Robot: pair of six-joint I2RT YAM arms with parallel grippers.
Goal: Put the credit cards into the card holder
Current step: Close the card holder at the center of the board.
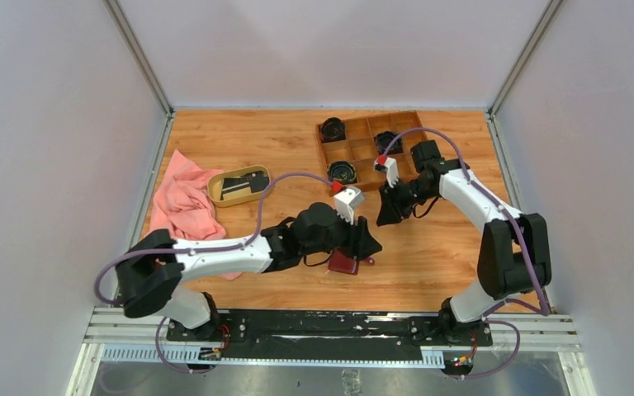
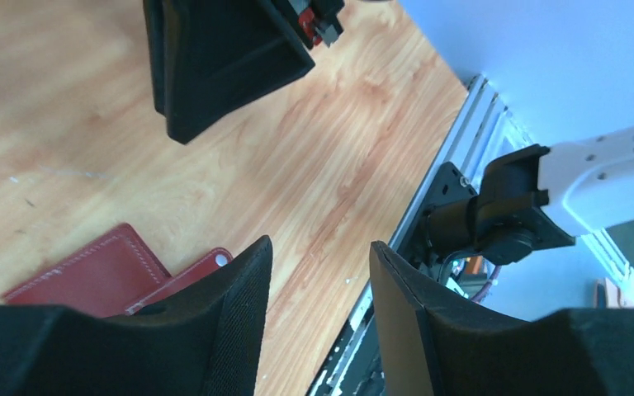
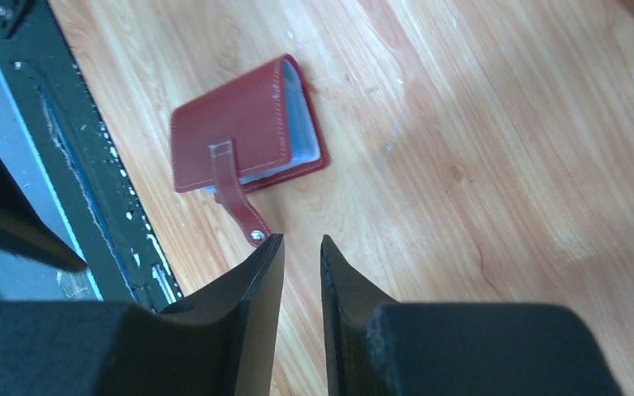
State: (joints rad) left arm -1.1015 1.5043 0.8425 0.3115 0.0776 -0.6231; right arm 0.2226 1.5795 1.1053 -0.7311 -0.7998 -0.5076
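Card holder [image 3: 243, 136] lies folded over, tab unsnapped, by bench [image 1: 437, 260] front edge, mid-width. Dark credit cards [image 1: 236, 187] sit in oval dish [image 1: 211, 190] toward left edge (none visibly loaded). Left gripper [image 2: 320, 244] half-open, empty, beside holder. Right gripper [image 3: 302, 239] narrow, empty, nearby. Loading apparently not begun.

You have a wooden table [image 1: 239, 140], orange-brown in grain, under the left jaws and the right jaws alike, and it runs on well beyond them to the back wall [image 1: 330, 49]. That wall, the left wall [image 1: 41, 124] and the right wall [image 1: 603, 107] are plain pale grey. A metal post stands in each far corner [image 1: 139, 56] [image 1: 524, 56]. Behind the jaws, at the near edge, a ribbed aluminium rail [image 1: 297, 355] lies beside a black plate [image 1: 322, 323]. The light is even, with a soft sheen on the wood ahead of the left jaws.
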